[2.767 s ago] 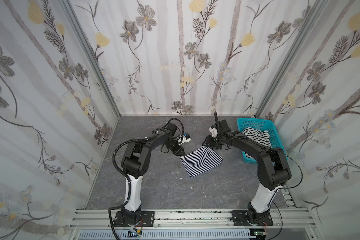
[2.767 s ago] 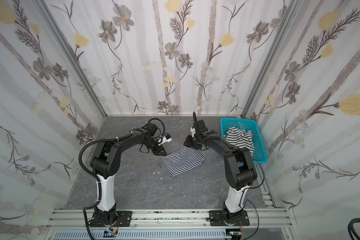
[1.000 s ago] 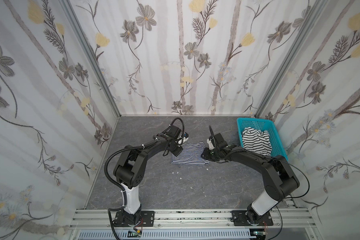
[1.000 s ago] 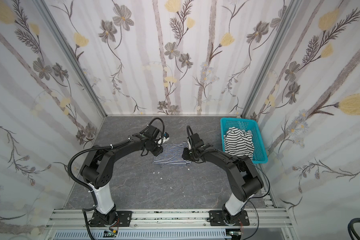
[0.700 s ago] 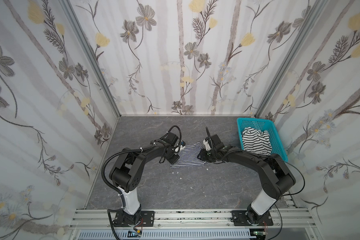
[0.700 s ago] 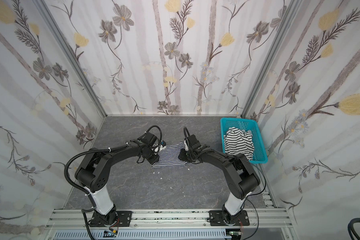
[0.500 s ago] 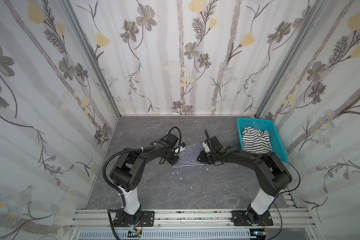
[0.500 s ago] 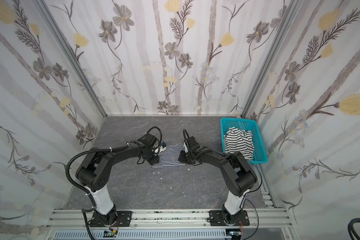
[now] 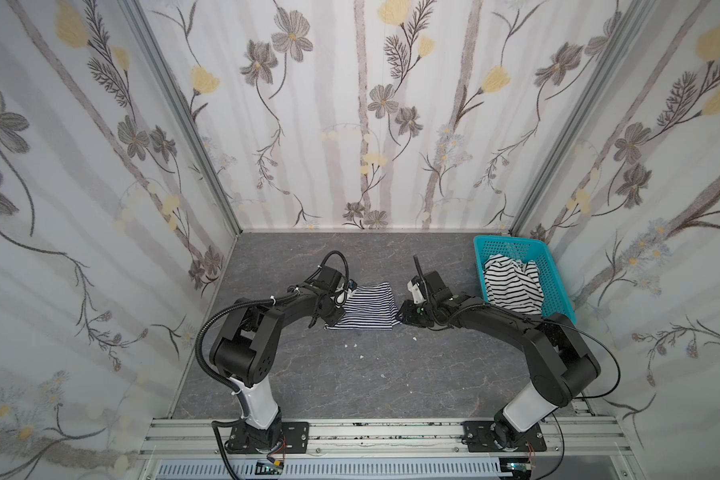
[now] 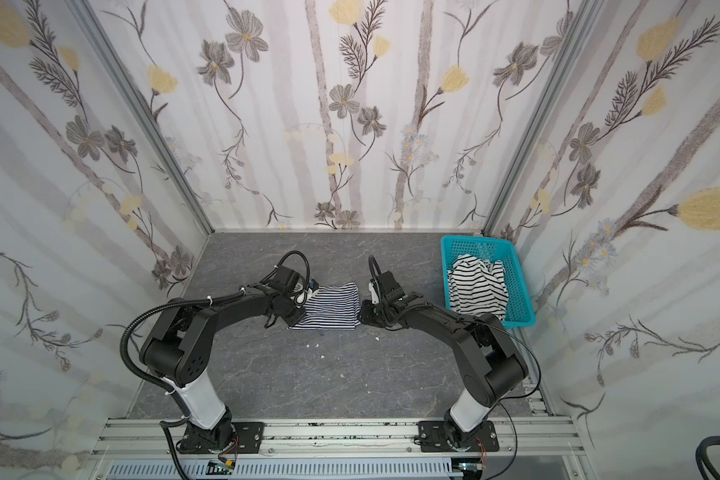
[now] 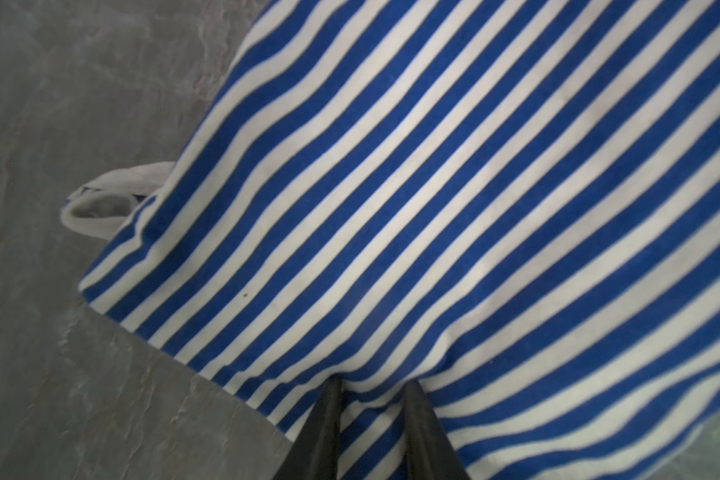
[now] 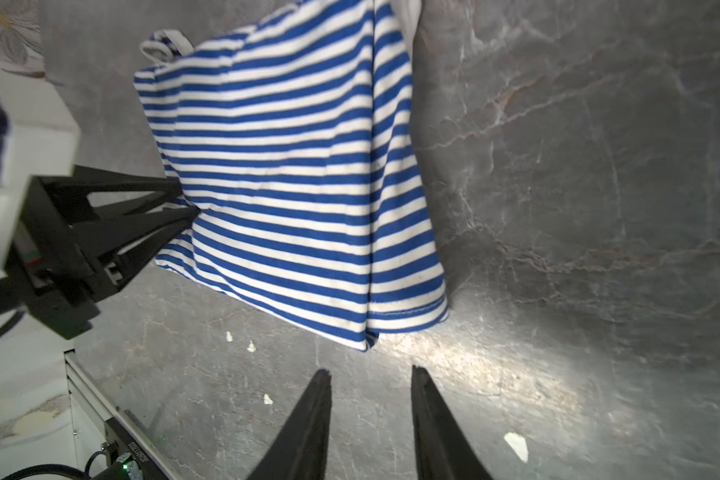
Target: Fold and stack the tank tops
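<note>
The finely striped tank top [image 9: 366, 305] lies folded in a flat rectangle mid-table, seen in both top views [image 10: 329, 309]. My left gripper [image 9: 338, 309] is at its left edge. In the left wrist view its fingers [image 11: 329, 399] stand apart, with striped cloth [image 11: 433, 208] between them and bunched at the tips. My right gripper [image 9: 403, 314] is open and empty just off the top's near right corner [image 12: 408, 307]; bare table shows between its fingertips [image 12: 323, 386]. The wide-striped tank top [image 9: 512, 286] lies crumpled in the basket.
The turquoise basket [image 9: 558, 286] stands at the back right against the wall. Small white scraps [image 9: 352, 345] dot the grey table in front of the folded top. Patterned walls close in three sides, and an aluminium rail [image 9: 371, 432] carries both arm bases at the front.
The finely striped top, earlier lifted between both grippers, now lies folded flat and has slid slightly left. The right gripper has come off its edge.
</note>
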### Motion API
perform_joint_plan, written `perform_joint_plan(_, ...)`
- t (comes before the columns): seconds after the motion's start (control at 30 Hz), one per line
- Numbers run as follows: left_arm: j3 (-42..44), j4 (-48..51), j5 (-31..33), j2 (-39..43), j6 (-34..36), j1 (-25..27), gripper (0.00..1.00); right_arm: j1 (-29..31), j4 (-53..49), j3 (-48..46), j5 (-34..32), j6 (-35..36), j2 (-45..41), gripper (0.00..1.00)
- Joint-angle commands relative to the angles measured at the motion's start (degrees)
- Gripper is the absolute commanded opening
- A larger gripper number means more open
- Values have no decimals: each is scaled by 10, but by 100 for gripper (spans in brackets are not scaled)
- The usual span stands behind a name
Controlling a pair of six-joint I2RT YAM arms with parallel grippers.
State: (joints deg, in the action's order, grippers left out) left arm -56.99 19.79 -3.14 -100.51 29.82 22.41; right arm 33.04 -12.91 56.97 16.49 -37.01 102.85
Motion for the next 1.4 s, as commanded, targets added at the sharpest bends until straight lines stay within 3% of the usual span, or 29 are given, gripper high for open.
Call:
perform_joint_plan(0.0,39,51,44,26,78,-31,28,1,-3,22,-10,-5,-5,35)
perform_joint_plan(0.17,95,52,62,71,152,-123,28,0,-10,45,-15,-11,-1,35)
perform_joint_plan(0.53,164,53,41,115,421,-424,27,-21,-22,48,-30,-31,-46,36)
perform_joint_plan(0.87,165,53,29,140,593,-581,25,-29,-33,38,-36,-32,-70,36)
perform_joint_plan(1.1,104,53,-4,121,612,-602,25,-36,-26,31,-32,-33,-74,36)
perform_joint_plan(1.27,62,62,-41,161,485,-551,28,-37,-23,30,-32,-34,-80,36)
perform_joint_plan(1.37,94,78,-58,225,437,-491,33,-37,-21,26,-32,-35,-82,36)
